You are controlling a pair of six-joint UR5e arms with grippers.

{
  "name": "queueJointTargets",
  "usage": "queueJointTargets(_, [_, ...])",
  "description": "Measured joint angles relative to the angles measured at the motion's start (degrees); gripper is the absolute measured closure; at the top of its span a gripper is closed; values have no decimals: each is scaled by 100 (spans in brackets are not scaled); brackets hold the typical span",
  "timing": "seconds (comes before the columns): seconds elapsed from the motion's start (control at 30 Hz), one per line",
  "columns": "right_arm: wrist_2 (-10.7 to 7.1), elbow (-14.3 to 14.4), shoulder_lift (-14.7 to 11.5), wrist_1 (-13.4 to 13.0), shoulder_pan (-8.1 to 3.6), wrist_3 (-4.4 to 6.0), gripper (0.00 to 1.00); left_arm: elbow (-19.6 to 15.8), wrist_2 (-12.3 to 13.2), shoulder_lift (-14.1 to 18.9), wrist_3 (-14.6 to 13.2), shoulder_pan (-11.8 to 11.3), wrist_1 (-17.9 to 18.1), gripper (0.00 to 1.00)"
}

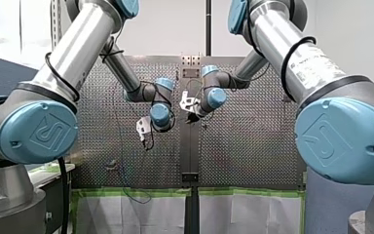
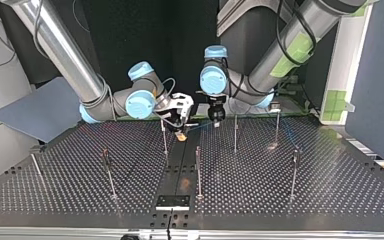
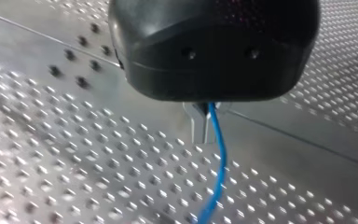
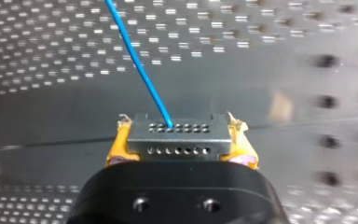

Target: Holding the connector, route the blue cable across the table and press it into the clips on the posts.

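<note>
My right gripper (image 4: pixel 179 140) is shut on a grey connector (image 4: pixel 178 129), which sits between its yellow pads (image 4: pixel 115 148). The blue cable (image 4: pixel 137 63) leaves the connector's face and runs away over the perforated table. In the left wrist view the same cable (image 3: pixel 220 168) passes between the metal fingers (image 3: pixel 196 128) of my left gripper (image 3: pixel 205 128), which are shut on it. In the top view my right gripper (image 2: pixel 181 132) and my left gripper (image 2: pixel 215 120) hang close together near the table's far middle. A short stretch of cable (image 2: pixel 200 127) spans between them.
Several thin upright posts stand on the perforated table (image 2: pixel 280 190), among them a post (image 2: pixel 165 140) just in front of my right gripper, one (image 2: pixel 235 132) near my left gripper and one (image 2: pixel 198 170) at the middle seam. A black plate (image 2: pixel 173 202) lies at the near edge.
</note>
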State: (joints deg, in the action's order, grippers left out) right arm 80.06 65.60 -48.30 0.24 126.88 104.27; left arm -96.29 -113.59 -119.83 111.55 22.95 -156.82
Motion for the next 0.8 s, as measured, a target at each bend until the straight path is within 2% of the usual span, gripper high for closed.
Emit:
queueJointTargets(0.23, [-6, 6, -306, 123, -58, 94, 100, -2, 31, 309, -20, 80, -212, 100])
queueJointTargets(0.37, [-6, 46, -498, 241, -90, 223, 100, -2, 34, 505, -12, 107, -323, 100])
queueJointTargets(0.47, [-7, 104, -646, 305, -109, 276, 100, -2, 34, 643, -7, 105, -381, 100])
queueJointTargets(0.63, [-6, 274, -874, 376, -132, 290, 100, -2, 97, 874, -10, 89, -440, 100])
queueJointTargets(0.8, [-6, 525, -1134, 397, -139, 241, 100, -2, 164, 1127, -17, 101, -487, 100])
